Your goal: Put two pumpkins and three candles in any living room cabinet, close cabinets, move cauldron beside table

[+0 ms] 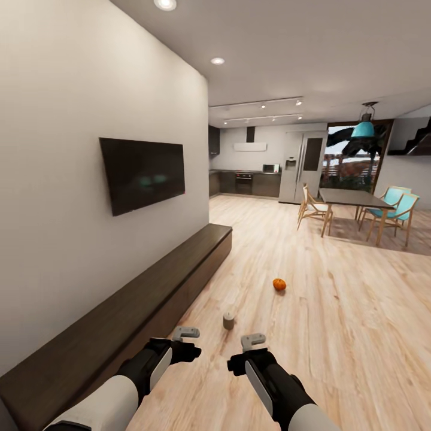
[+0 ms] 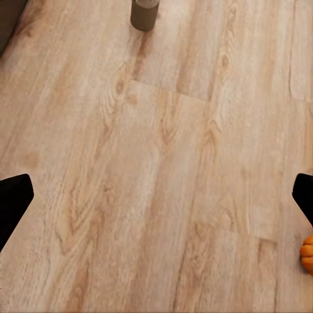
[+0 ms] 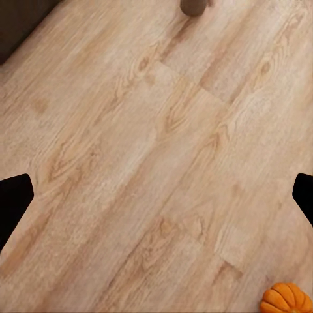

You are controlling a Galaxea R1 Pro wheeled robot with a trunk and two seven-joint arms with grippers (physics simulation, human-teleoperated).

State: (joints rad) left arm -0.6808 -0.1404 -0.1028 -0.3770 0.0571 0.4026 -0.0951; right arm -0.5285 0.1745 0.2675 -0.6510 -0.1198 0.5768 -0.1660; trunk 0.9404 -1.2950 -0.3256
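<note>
Open room: a wide run of light plank floor (image 1: 335, 311) lies ahead of both your hands and off to the side of your right hand, bare apart from the two small items listed below. Beside your left hand the long dark cabinet (image 1: 149, 287) runs along the white wall (image 1: 66, 131), its front edge forming a straight boundary that leads away from you; every front you can see is shut. Far beyond your hands stand a dining surface (image 1: 350, 197) with chairs (image 1: 395, 212) and the kitchen units (image 1: 251, 182).

Count, in the head view:
- Candles: one. The candle (image 1: 228, 321) stands upright on the floor.
- Pumpkins: one. The pumpkin (image 1: 279, 284) sits on the floor.
- TV (image 1: 143, 173): one, on the wall above the cabinet.

Left hand (image 1: 187, 333): empty, fingers spread wide; in its wrist view the dark fingertips (image 2: 14, 202) sit at opposite borders with bare floor between them.

Right hand (image 1: 252, 341): empty, likewise spread wide; fingertips (image 3: 14, 199) at the frame's borders.

Position relative to hands: the candle stands just ahead of the gap between your two hands, near both, touching neither. The pumpkin lies further out, beyond the candle and ahead of your right hand, well apart from the cabinet. Both wrist views catch the candle (image 2: 144, 13) (image 3: 193, 6) and the pumpkin (image 2: 307, 254) (image 3: 285, 298) at their margins.
</note>
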